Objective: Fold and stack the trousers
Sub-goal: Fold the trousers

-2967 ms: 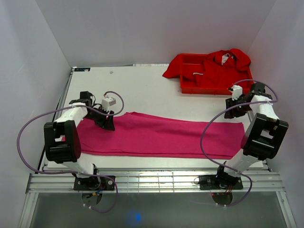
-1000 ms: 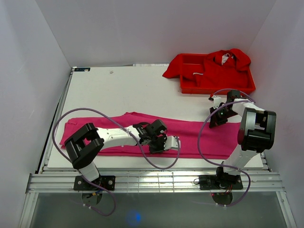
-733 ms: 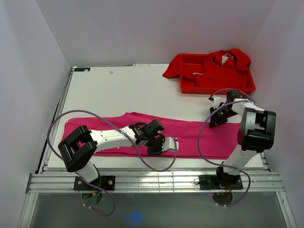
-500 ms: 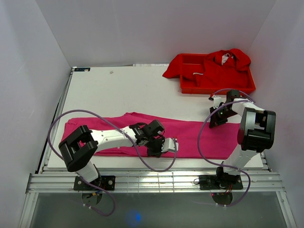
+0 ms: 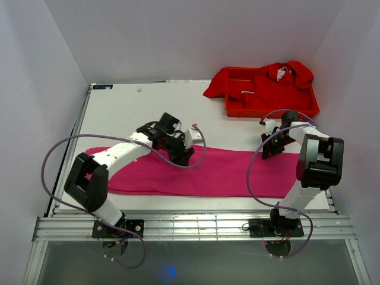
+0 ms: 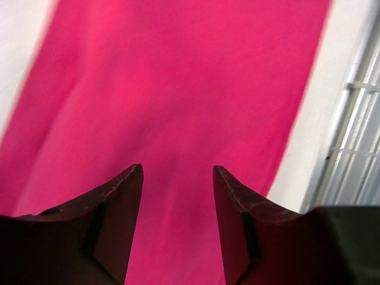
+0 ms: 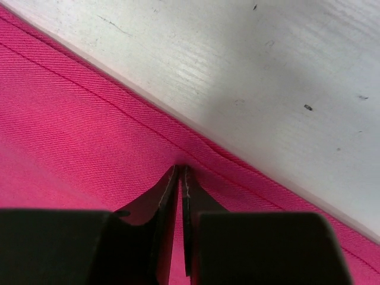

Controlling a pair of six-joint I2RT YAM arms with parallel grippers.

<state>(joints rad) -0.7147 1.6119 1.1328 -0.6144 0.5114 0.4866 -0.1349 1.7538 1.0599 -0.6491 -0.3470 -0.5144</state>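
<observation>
Table [image 5: 148,107]: 1 trousers [image 5: 237,172], 1 tray [image 5: 249,112]

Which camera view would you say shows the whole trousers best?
Top external: the trousers lie full-length across the table. Left wrist shows only a blurred stretch; right wrist only a seamed edge.

Fine twill cloth on the trousers [image 7: 77,113] under my right pincer [image 7: 180,171], matt, with a stitched hem line. The worktop [image 7: 267,65] is white and matt, lightly scuffed and speckled. My left pincer [image 6: 177,175] has dark, dull fingers [image 6: 119,214] with rough edges. The tray [image 5: 249,111] looks like smooth red plastic.
</observation>
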